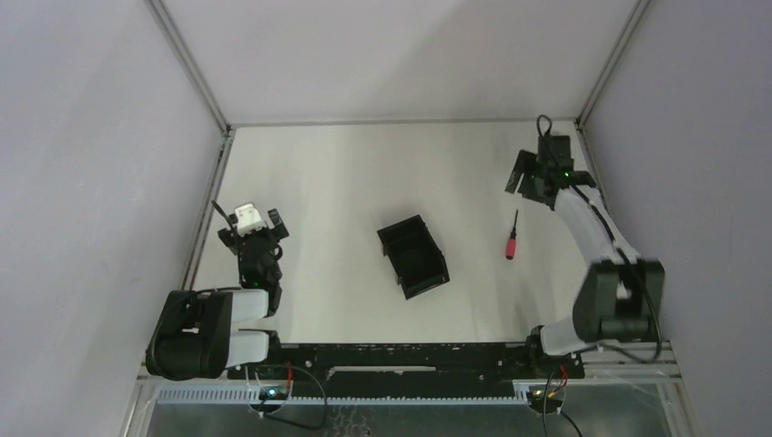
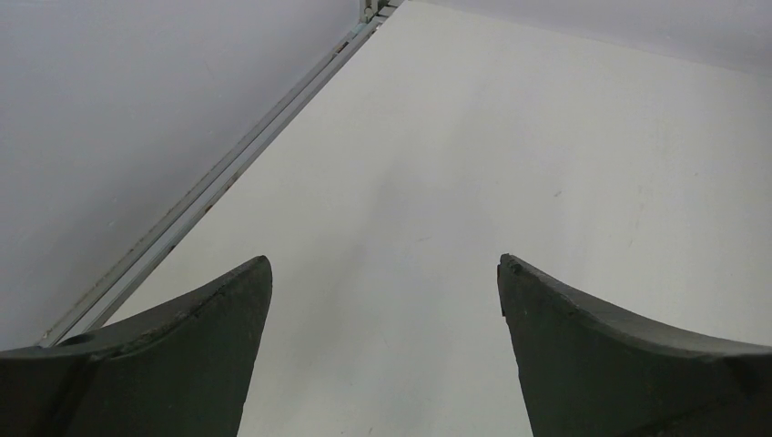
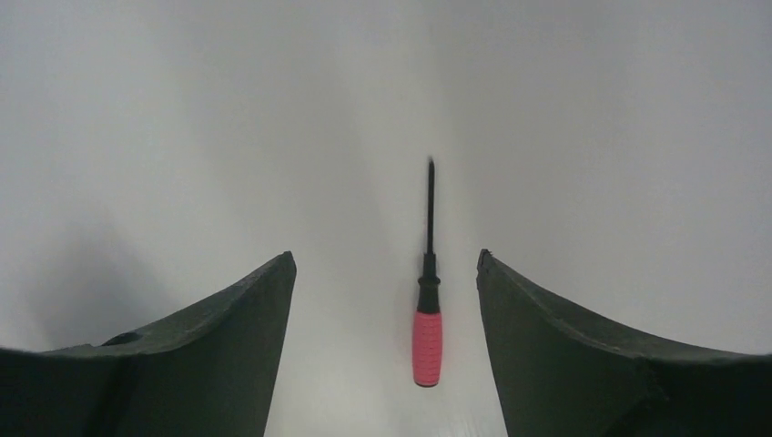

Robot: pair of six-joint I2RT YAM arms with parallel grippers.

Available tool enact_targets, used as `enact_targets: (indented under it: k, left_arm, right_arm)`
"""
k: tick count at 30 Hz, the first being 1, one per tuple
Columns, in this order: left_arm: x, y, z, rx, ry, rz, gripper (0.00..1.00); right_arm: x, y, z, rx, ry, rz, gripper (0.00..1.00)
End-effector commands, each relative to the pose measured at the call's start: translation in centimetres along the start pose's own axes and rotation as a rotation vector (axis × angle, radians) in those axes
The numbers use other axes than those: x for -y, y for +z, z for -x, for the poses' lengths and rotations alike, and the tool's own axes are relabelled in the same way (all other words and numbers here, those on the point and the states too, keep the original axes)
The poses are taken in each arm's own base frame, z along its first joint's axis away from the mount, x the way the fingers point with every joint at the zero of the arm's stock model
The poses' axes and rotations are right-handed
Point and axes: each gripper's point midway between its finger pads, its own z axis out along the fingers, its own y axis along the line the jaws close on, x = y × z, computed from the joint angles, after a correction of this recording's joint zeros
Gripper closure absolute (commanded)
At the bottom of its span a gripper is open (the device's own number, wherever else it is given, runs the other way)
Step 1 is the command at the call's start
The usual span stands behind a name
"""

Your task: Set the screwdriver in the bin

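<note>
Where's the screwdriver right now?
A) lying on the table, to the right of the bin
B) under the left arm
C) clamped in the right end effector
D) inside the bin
A: the screwdriver lies flat on the table, clear of the bin. The right end effector is open and not touching it.
</note>
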Motion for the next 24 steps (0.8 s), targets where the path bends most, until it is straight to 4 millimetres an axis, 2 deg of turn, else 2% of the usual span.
enact_targets:
  k: [1,5,10,12,14,16,19,24]
  left_arm:
    - [0.5,0.9,2.3,0.057,-0.025,-0.007,0.02]
    - [0.5,1.0,2.2,0.057,-0.025,-0.006,0.02]
    - [0.5,0.9,2.2,0.057,-0.025,-0.006,0.02]
    - [0.5,1.0,2.3,0.057,-0.025,-0.006,0.02]
    - [0.5,0.9,2.2,0.057,-0.025,-0.006,0.02]
    - [0.5,1.0,2.2,0.057,-0.026,-0.006,0.02]
    - [0.5,0.9,2.2,0.057,-0.025,-0.006,0.02]
    - [0.5,0.9,2.2,0.057,-0.025,-0.007,0.02]
  right_arm:
    - [1.8,3.1,-8.2,-0.387,-0.027,-0.036,0.22]
    - [2.0,5.6,-12.0,-0.533,-0.029,-0.043,0.32]
    - [2.8,6.7,-15.2,-0.631,-0.045,-0.068,0.41]
    - [3.0,6.9,-16.0,-0.656,-0.051,-0.076,0.56]
    - [3.2,6.9,-16.4,-0.672,-0.056,-0.081,0.77]
    - [3.3,6.4,-15.8,-0.669,-0.074,-0.089,0.99]
    - [3.4,4.8,-12.4,-0.602,-0.128,-0.126,1.00]
    - [-0.1,-0.8,-6.9,-0.468,-0.289,-0.122,1.00]
